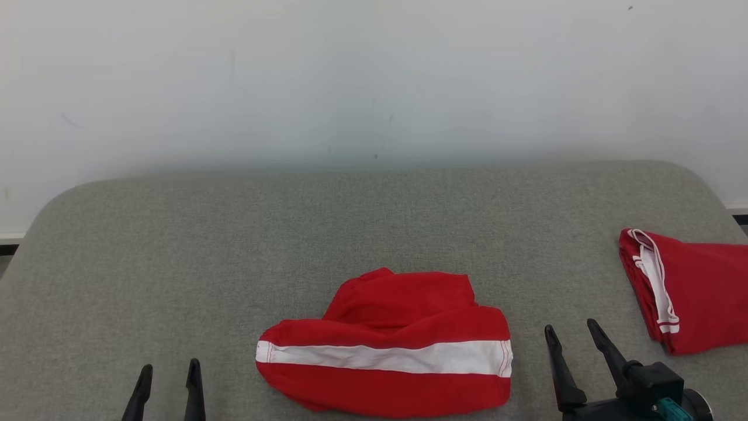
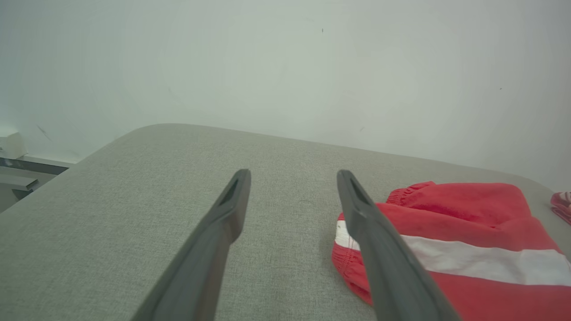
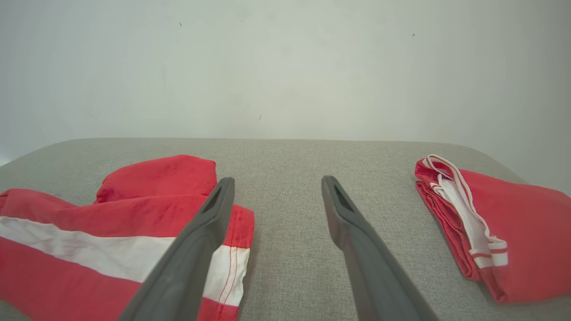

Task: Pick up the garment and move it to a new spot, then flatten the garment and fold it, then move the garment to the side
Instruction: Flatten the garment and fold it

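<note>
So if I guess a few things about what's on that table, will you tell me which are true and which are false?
1. The striped garment lies crumpled between the left gripper and the right gripper. True.
2. The left gripper is clamped on the striped garment. False: it is open, beside the cloth, and holds nothing.
3. A second red garment lies folded at the right edge of the table. True.
4. The table is covered in blue fabric. False: its cover is grey.
5. The two garments touch. False: bare table lies between them.
</note>
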Robot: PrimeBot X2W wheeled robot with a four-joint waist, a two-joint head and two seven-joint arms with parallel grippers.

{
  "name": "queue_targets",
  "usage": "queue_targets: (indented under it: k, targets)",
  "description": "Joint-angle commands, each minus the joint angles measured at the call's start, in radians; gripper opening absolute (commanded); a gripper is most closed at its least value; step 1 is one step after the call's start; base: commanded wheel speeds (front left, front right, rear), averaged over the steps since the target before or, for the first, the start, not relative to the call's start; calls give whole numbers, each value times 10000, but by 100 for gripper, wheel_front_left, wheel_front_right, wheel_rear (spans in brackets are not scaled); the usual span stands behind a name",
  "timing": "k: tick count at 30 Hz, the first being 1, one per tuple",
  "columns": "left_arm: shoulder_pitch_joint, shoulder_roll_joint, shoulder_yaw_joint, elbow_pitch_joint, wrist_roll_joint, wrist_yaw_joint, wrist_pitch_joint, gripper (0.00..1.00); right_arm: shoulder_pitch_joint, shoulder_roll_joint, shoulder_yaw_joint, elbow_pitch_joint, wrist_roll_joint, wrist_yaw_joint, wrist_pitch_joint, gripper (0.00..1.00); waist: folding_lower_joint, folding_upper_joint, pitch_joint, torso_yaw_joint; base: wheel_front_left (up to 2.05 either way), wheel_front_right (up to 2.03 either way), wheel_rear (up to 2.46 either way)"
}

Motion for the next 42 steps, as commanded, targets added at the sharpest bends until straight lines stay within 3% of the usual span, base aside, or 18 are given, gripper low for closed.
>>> queue_targets:
  k: [1, 10, 27, 34, 42]
  targets:
    - [98, -48, 44, 32, 89, -70, -32, 100, 76, -40, -21, 11, -58, -24, -35, 100, 0, 1, -11, -9, 0, 0, 0]
    - [82, -343, 407, 177, 539, -499, -32, 100, 174, 101, -148, -27, -125, -24, -32, 100, 0, 1, -29, -108, 0, 0, 0]
    - [58, -608, 493, 398, 871, -793, -27, 100, 225, 192, -321, -169, -223, -24, 20, 100, 0, 1, 50, -146, 0, 0, 0]
    - [-734, -584, -536, 1606, 1143, -923, 249, 100, 213, 212, -119, -67, -50, -24, 221, 100, 0, 1, 189, -12, 0, 0, 0]
    - [-2188, -592, -871, 3075, 1236, -848, 854, 100, -170, 345, 275, 456, 75, -24, 804, 100, 0, 1, 529, -117, 0, 0, 0]
